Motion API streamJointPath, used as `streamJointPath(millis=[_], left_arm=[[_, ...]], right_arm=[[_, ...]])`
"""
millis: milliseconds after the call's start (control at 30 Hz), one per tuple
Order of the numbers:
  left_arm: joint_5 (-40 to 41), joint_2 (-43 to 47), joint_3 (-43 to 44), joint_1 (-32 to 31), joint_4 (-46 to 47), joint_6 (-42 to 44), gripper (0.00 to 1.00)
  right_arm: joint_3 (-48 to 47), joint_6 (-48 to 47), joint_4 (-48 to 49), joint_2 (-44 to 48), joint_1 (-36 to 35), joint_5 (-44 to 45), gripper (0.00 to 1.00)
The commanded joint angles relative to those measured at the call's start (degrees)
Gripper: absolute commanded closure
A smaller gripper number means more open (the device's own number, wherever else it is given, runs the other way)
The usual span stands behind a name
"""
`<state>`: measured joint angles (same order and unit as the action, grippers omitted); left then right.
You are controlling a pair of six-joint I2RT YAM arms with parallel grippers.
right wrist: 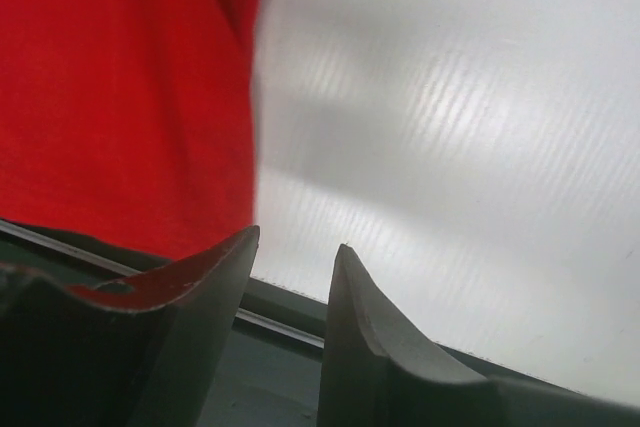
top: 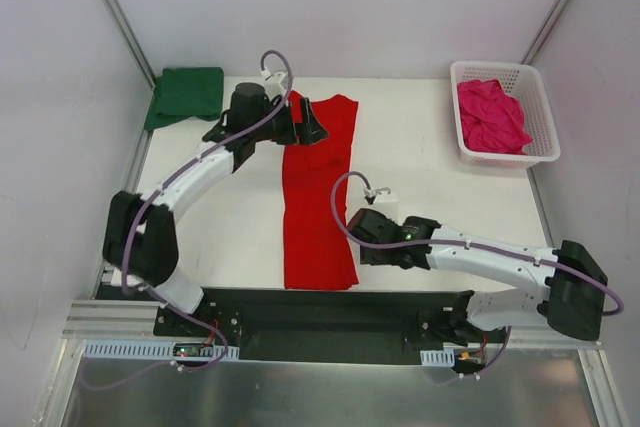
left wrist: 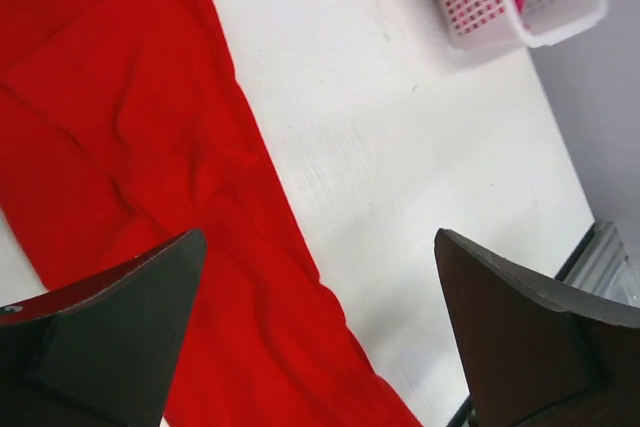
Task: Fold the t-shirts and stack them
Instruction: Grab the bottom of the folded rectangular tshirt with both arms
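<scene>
The red t-shirt [top: 318, 197] lies as a long narrow strip down the middle of the table, folded lengthwise. My left gripper [top: 314, 131] hovers over its far end, jaws wide open; in the left wrist view the gripper [left wrist: 318, 237] has nothing between its fingers and the red t-shirt [left wrist: 130, 147] is spread below. My right gripper [top: 352, 235] sits low beside the strip's near right edge. In the right wrist view the gripper [right wrist: 295, 240] is partly open and empty, with the red t-shirt [right wrist: 120, 97] to its left. The dark green t-shirt [top: 186, 95] lies folded at the back left.
A white lattice basket [top: 538, 97] at the back right holds the crumpled magenta-pink t-shirt [top: 490, 115]; the left wrist view also catches the basket [left wrist: 470, 7]. The black base rail [top: 320, 309] runs along the near edge of the table [top: 440, 197]. Walls close in the back and sides.
</scene>
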<state>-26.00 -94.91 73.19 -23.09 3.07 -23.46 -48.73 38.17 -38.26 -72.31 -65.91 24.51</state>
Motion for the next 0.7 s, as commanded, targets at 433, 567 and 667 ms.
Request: streamJointPath(millis=[433,567,667], left_arm=[[3.50,19.41,-29.23,0.42,1.67,-3.43,0.01],[3.59,22.31,-33.10,0.42,1.68,-4.39,0.01],[2.89,24.86,-35.83,0.07,1.41,-5.53,0.01]], right_arm=[[1.79,-14.01,19.88,-4.06,19.58,-21.34,0.61],[3.55,-12.86,23.93,-5.38,21.26,-26.70,0.61],[5.48,-11.55,24.46,-4.16,21.26,-28.11,0.60]])
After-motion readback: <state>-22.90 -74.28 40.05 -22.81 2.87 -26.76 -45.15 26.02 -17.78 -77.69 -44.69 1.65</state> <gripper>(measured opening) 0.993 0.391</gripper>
